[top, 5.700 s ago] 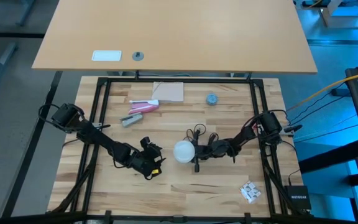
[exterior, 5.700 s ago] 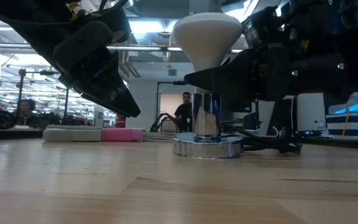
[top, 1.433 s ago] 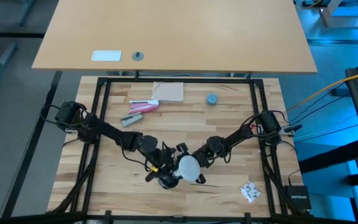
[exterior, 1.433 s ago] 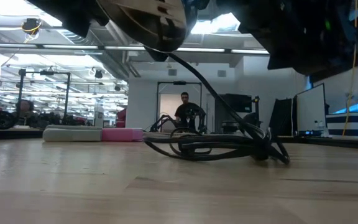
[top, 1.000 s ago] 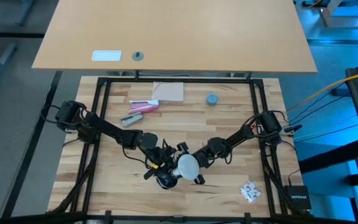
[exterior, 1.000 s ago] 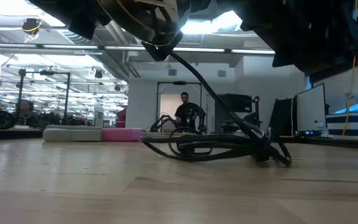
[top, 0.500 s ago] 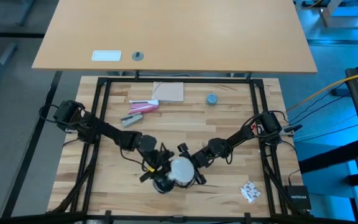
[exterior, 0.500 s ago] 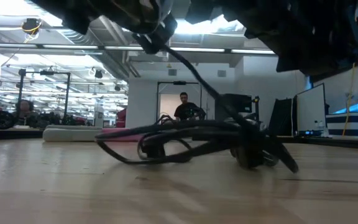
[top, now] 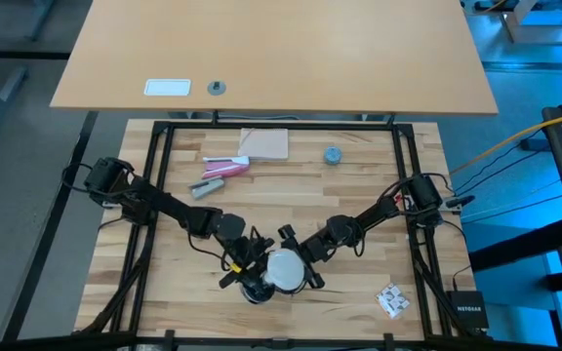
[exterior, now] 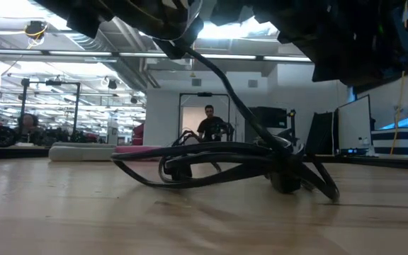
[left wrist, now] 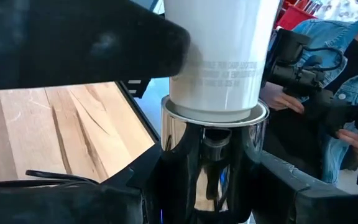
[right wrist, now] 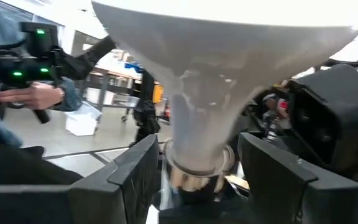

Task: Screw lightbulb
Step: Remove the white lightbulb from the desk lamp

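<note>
The white lightbulb point(top: 283, 270) sits with its screw base in the round silvery socket point(left wrist: 213, 155), both held up off the table near its near edge. My left gripper point(top: 252, 278) is shut on the socket. My right gripper point(top: 299, 265) is open, and its fingers point(right wrist: 135, 177) stand on either side of the bulb's tapering neck point(right wrist: 197, 124) with a slim gap. The socket's black cord point(exterior: 225, 166) hangs down, and its coil lies on the wood. My left gripper pinches the socket's silvery wall point(left wrist: 179, 146) between its two fingers point(left wrist: 278, 183), one on each side. The fingers come nearly level from the table's left. The socket is lifted clear and leans to the right with the bulb in its top; its cord trails slack to the table.
At the far side lie a pink and grey object point(top: 224, 168), a tan card point(top: 264, 143) and a small blue-grey cap point(top: 332, 155). A crumpled white scrap point(top: 391, 300) lies near the right front. A person with a hand-held device point(left wrist: 316, 81) stands beyond the table.
The bulb and socket have shifted a little toward the table's near left between the two grippers. The cord's coil on the table has been dragged nearer to the near edge and has spread out wider.
</note>
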Controlling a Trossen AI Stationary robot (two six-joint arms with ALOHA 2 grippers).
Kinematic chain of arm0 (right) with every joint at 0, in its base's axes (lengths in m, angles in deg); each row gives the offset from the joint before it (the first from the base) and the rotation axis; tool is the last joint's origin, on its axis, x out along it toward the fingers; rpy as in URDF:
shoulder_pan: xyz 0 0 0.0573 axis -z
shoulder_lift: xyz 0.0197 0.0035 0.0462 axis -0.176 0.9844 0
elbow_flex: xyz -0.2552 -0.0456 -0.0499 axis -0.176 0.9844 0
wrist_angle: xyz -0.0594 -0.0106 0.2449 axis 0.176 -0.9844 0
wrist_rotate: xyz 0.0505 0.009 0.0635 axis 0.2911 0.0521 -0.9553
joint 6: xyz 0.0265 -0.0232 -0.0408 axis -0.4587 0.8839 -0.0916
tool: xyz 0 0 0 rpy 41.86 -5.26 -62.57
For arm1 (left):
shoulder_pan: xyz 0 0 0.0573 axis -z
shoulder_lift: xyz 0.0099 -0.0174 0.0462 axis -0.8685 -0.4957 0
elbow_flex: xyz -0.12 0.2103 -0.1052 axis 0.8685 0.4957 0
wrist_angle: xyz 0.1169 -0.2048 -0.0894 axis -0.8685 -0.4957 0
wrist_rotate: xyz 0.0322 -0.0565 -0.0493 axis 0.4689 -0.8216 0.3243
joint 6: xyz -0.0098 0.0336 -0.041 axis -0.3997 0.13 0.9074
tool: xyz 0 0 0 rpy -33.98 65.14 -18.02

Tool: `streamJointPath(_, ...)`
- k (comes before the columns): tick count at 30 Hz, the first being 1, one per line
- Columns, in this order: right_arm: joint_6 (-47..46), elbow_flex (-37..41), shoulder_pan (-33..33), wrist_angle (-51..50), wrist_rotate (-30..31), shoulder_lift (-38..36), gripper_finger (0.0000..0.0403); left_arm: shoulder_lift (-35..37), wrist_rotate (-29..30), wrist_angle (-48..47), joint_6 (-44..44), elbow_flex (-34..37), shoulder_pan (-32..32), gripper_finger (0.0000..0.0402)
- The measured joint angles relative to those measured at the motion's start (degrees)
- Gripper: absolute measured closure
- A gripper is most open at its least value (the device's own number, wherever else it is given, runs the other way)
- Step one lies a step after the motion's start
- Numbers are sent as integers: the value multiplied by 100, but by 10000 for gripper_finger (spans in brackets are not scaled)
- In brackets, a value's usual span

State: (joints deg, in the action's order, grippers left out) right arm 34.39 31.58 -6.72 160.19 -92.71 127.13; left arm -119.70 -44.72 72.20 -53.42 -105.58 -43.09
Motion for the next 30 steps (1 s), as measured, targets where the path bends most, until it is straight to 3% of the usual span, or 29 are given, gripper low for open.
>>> streamJointPath(5,-156,35,73,-24,-453,-38,175,8,-4,-20,139,0,0,238)
streamJointPath(12,-1488,221,698,-17,-1896,-476,175,34,-3,-39,223,-4,-49,238)
streamJointPath(18,-2150,751,1213,-35,-2511,-1077,175,34,36,-23,243,-4,-220,238)
streamJointPath(26,-2678,1978,1853,-46,-2687,-2146,175,34,301,-28,91,-4,-556,228)
streamJointPath(30,-2694,2706,2003,-42,-2405,-2783,175,34,633,-28,-94,-4,-727,226)
